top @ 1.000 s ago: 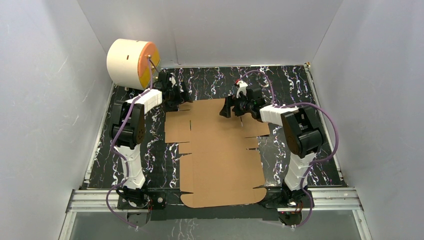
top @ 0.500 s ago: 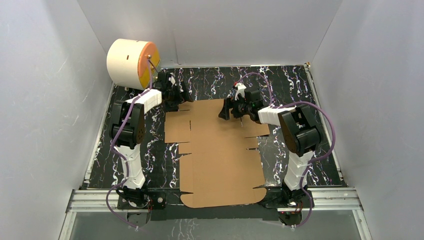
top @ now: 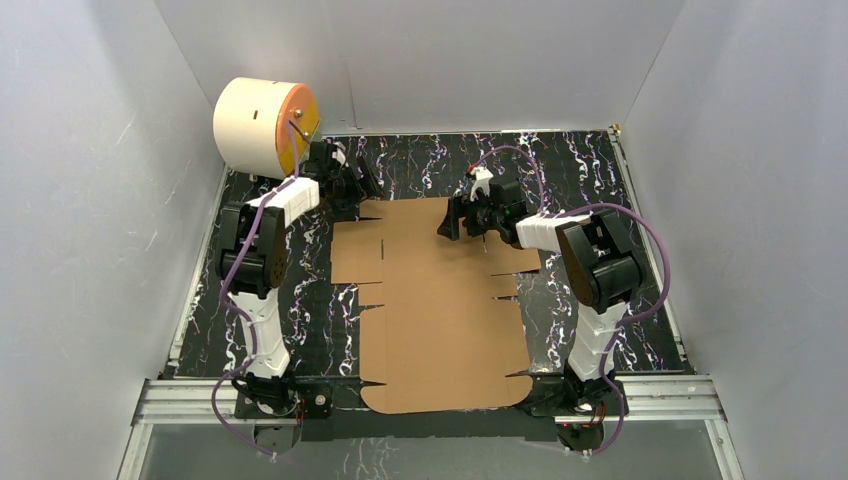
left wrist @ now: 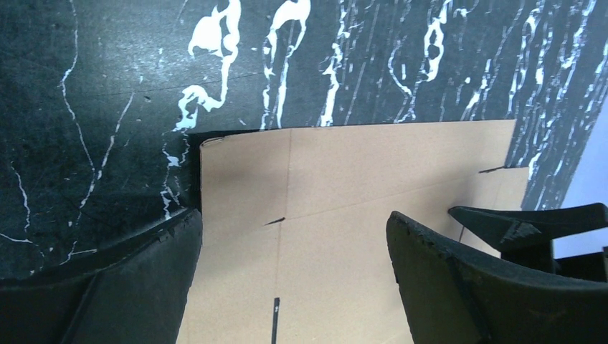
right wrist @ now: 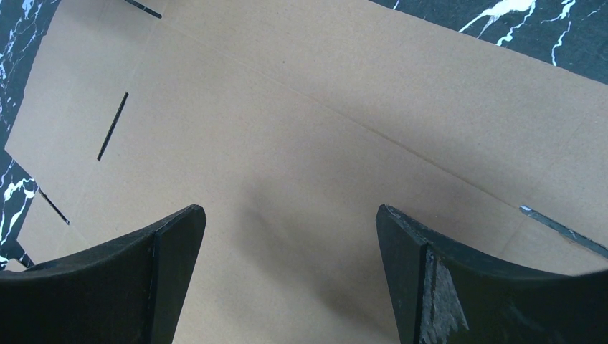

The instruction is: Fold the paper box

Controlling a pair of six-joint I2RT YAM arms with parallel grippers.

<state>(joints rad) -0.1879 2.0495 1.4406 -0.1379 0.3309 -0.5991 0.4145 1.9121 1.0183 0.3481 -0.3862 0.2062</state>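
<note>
1. Black marbled table (top: 590, 165), white walls (top: 450, 60): I see the paper box (top: 440, 310) lying flat, unfolded, between both arms.
2. Left gripper (left wrist: 294, 240) and right gripper (right wrist: 290, 236) hover over its far end, jaws wide, holding nothing.
3. Risk: pushing 1 flap alone may slide the whole box instead of creasing it.

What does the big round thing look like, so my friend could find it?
Look at the black marbled table and go to its far left corner, beyond the left arm. There is a cream cylinder with an orange flat face turned sideways. It is the only round thing; the paper box nearby is flat and brown.
</note>
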